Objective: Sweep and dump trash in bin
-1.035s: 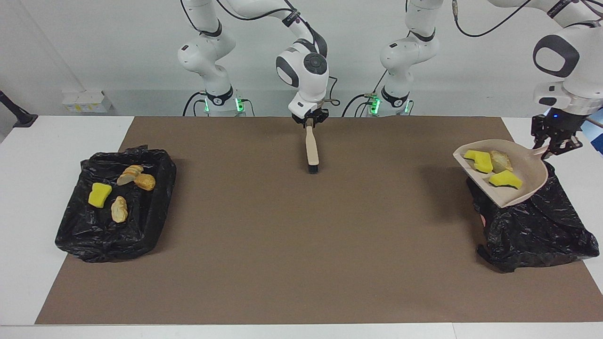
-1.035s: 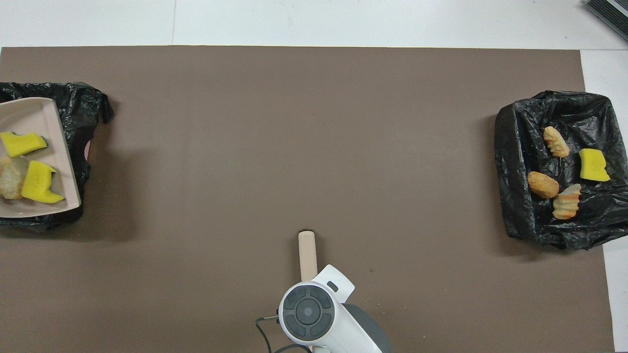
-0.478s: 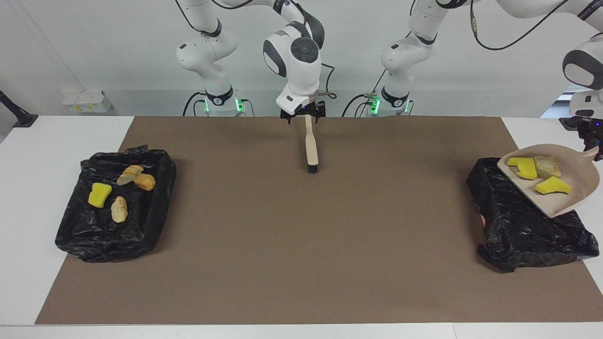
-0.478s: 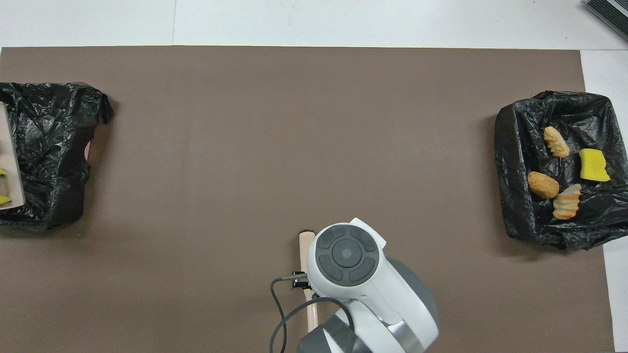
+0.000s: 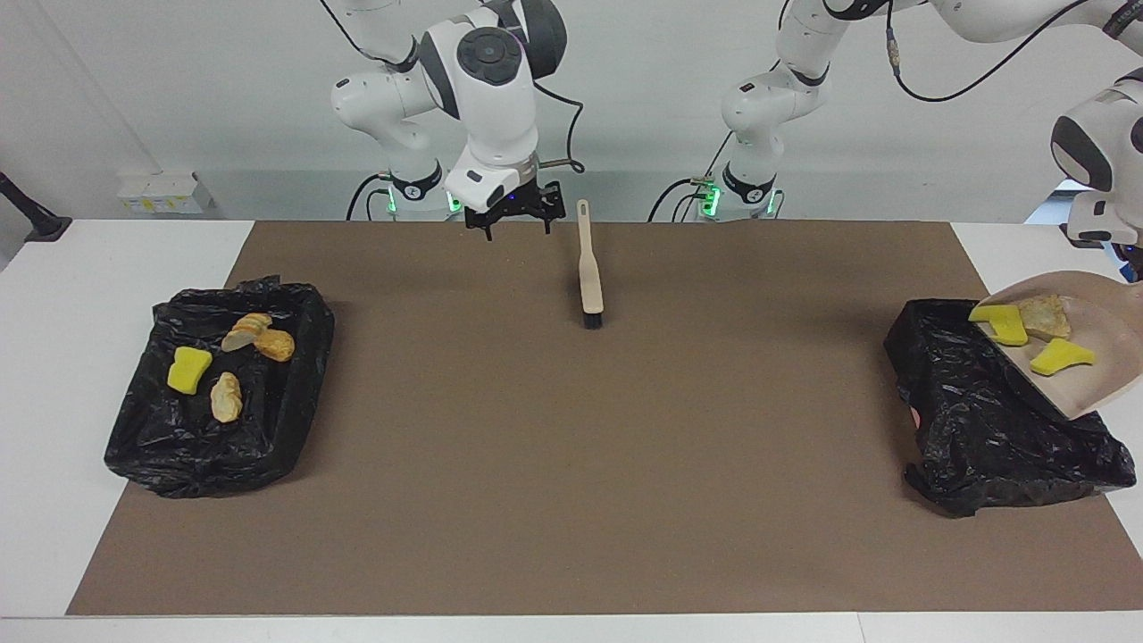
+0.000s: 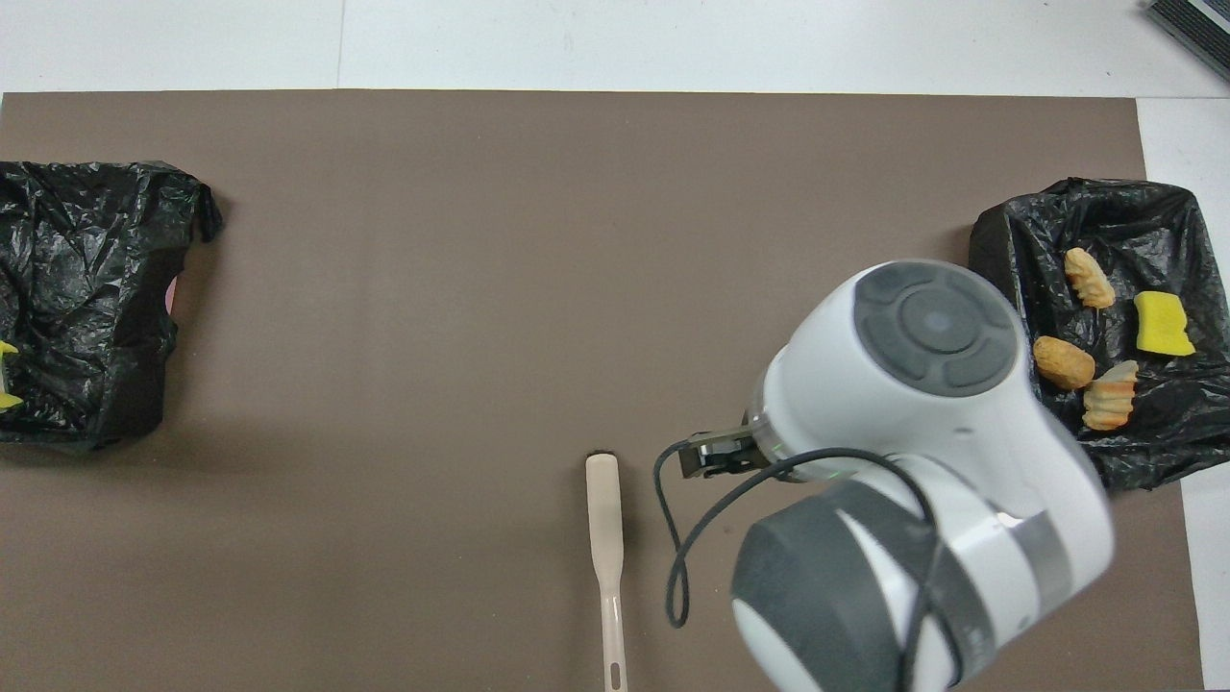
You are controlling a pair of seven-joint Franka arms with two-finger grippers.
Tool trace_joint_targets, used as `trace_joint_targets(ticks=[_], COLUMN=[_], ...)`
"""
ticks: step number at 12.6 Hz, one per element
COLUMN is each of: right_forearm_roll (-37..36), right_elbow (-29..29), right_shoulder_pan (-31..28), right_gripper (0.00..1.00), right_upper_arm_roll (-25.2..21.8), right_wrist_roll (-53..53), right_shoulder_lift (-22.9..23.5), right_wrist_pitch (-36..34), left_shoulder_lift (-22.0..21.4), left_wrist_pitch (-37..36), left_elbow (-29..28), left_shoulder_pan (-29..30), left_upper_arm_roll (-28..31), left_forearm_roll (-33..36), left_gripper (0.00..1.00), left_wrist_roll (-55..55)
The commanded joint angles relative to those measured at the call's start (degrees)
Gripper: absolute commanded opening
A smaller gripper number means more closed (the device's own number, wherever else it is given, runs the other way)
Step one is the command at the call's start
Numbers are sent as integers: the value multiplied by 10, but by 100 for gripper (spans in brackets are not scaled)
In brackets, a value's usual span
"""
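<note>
Scraps of trash are numbering seven in all, and four of them are lying in the black-lined bin [image 5: 143,446] at the right arm's end of the surface: one yellow sponge chunk [image 5: 189,370], two pale bread-like crumbs [image 5: 225,396] and one brown lump [image 5: 275,345]. This bin is sitting just inside the brown mat [image 5: 571,464], with its outer rim reaching the mat's edge. The right gripper [image 5: 516,218] is hanging over the mat's edge nearest the robots, its fingers [image 5: 488,223] spreading wide and holding nothing. One beige brush [image 5: 589,272] is lying flat beside it, apart from it, with the handle pointing toward the robots and the dark bristle end pointing away. A wide stretch of mat is running between the two bins, carrying only the brush. The second black-lined bin [image 5: 991,429] is sitting at the left arm's end, slumping over the mat's edge onto the white surface [image 5: 54,295]. One beige dustpan [image 5: 1085,384] is tilting over this bin, lip downward, carrying the other three scraps: two yellow sponge pieces [image 5: 1059,355] and one pale crumb [image 5: 1043,313]. The left gripper [image 5: 1136,263] is showing only at the view's edge by the dustpan's upper end, and its grip cannot be told.
</note>
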Motion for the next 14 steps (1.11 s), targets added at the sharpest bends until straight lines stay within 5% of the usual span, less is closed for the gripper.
trace_joint_targets(ticks=[1, 9, 11, 14], right_forearm_roll=[-25, -61, -61, -66], right_elbow=[36, 80, 81, 112], right_shoulder_pan=[-58, -203, -231, -246], right_gripper=[100, 100, 100, 100], right_upper_arm_roll=[6, 5, 4, 0], right_wrist_roll=[-92, -227, -224, -223], right_shoulder_lift=[-2, -3, -6, -1], right_wrist_pitch=[-27, -30, -35, -54], left_shoulder_lift=[2, -2, -3, -5], left_wrist_pitch=[-63, -159, -173, -181], left_elbow=[16, 46, 51, 50], left_shoulder_pan=[-41, -90, -102, -117], left_upper_arm_roll=[5, 5, -1, -1], left_forearm_roll=[69, 203, 176, -20], left_gripper=[0, 0, 0, 0], left_wrist_roll=[-13, -45, -49, -92])
